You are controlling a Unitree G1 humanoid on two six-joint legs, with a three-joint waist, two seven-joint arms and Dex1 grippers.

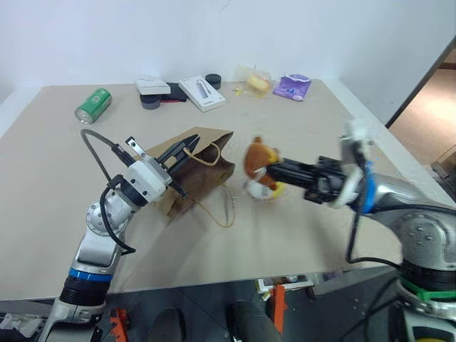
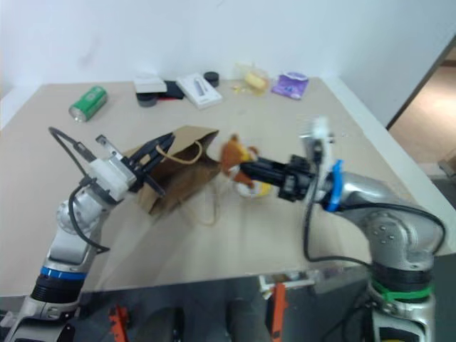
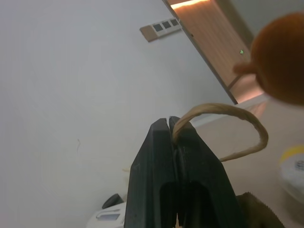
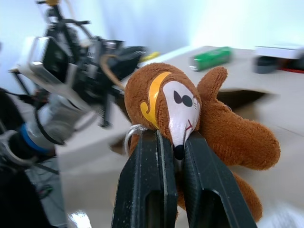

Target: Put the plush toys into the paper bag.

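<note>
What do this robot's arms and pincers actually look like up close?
Both arms are silvery-grey metal tubes with rounded joints. The left arm has a blue ring low down and a looping black cable; the right arm wears a blue band by the wrist, a white block above it, and a green ring lower down. The left gripper and right gripper end in slim black jaws.

A paper bag [image 1: 194, 169] lay on the counter [image 1: 299, 214] near its middle. The left claw [image 1: 187, 150] reached in from the left and gripped one of the bag's loop handles [image 3: 228, 123] at its mouth. Just right of the bag, a bear-like plush toy [image 1: 259, 159] was held above the counter in the right claw [image 1: 269, 173], which reached in from the right. A second plush toy [image 1: 261, 189] lay beneath it. Along the far edge lay a can [image 1: 94, 105] at left, several small boxes [image 1: 201, 92] in the middle, and two packets [image 1: 293, 86] to their right.
</note>
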